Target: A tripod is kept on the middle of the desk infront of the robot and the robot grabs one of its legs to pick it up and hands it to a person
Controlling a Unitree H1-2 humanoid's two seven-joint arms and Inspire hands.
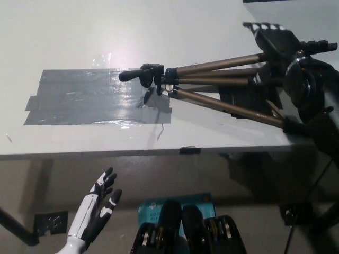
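The tripod (212,84) lies on its side on the white desk (159,32). Its black head (143,74) points left and its bronze legs spread out to the right. My black right hand (275,41) is at the upper right, right by the upper leg (222,64) near its foot end. Its fingers are stretched out to the left and hold nothing. The lower leg (228,107) runs toward the desk's front right, where my black forearm covers its end. My white left hand (98,206) rests open at the lower left, below the desk's front edge.
A large patch of grey tape (90,98) covers the desk left of the tripod head. A small black tape mark (190,150) sits on the desk's front edge. A blue item (204,201) and a black tape piece (50,222) lie on the floor.
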